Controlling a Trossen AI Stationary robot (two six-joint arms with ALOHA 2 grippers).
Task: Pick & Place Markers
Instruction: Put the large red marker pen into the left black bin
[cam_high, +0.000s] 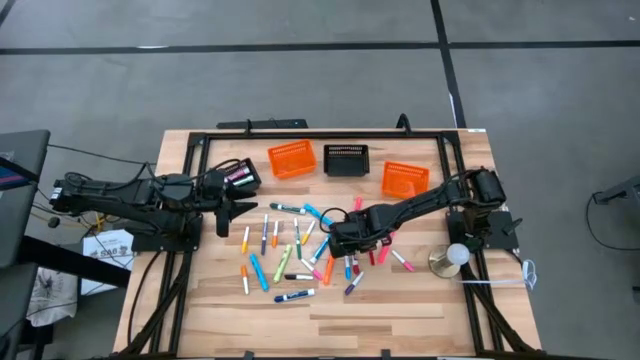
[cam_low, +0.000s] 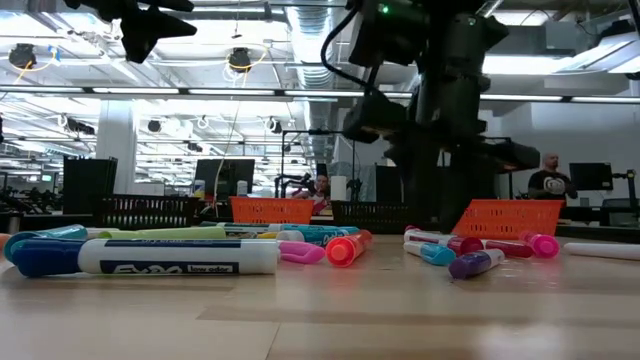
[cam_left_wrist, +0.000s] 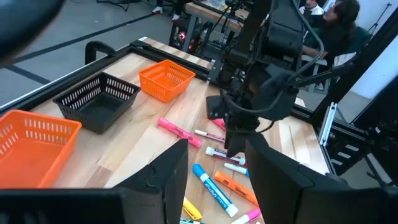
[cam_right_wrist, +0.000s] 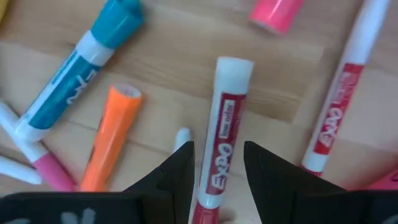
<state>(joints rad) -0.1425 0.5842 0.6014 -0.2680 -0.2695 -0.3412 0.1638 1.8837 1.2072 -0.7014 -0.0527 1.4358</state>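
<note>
Right gripper (cam_right_wrist: 216, 168) stands low over the marker pile at mid-table, its two dark fingers straddling a red-labelled marker with a red cap (cam_right_wrist: 222, 134); the wrist view shows the fingers on either side of the barrel, but whether they press it or merely flank it I cannot tell. Left gripper (cam_high: 237, 208) hangs above the left side of the table with its fingers apart and nothing between them, waiting. Markers (cam_high: 300, 250) lie scattered on the wooden table (cam_high: 400, 310) between the two arms, many touching or crossing one another. Risk noted: the straddled marker lies just beside an orange marker (cam_right_wrist: 112, 137) and another red-labelled one (cam_right_wrist: 336, 124), so a closing or lifting finger could nudge a neighbour, roll it away or drag it up with the target. Second risk: the grip sits toward one end of the barrel, so the marker may tilt or slip on lifting. Count: three mesh baskets at the far edge, being an orange basket (cam_high: 291, 158), a black basket (cam_high: 346, 158) and a second orange basket (cam_high: 404, 178), all apparently without markers; markers number roughly thirty by the overhead view, an exact count per colour not being possible where they overlap; one small round brass-coloured object (cam_high: 450, 260) sits near the right arm's base
</note>
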